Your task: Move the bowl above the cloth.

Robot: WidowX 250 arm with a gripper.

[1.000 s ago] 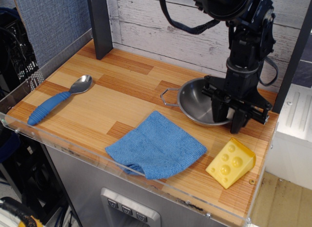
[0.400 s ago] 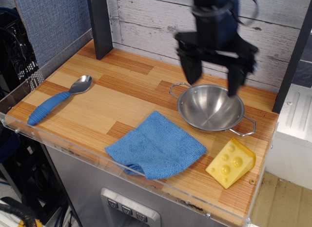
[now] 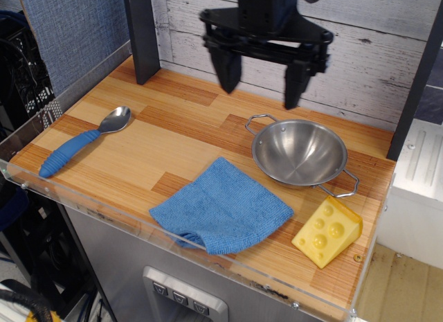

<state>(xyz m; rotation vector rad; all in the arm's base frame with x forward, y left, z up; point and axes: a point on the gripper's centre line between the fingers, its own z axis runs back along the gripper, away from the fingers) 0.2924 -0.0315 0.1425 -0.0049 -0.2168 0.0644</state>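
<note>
One cheese wedge [image 3: 327, 231] beside bowl [image 3: 299, 152], cloth [image 3: 221, 206]

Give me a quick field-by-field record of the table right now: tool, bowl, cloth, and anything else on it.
tool: open, raised above the table, holding nothing
bowl: upright on the table, back right of the cloth, two wire handles, empty
cloth: blue, near the front edge, apart from the bowl
cheese wedge: front right, just ahead of the bowl
spoon: blue handle, far left
</note>
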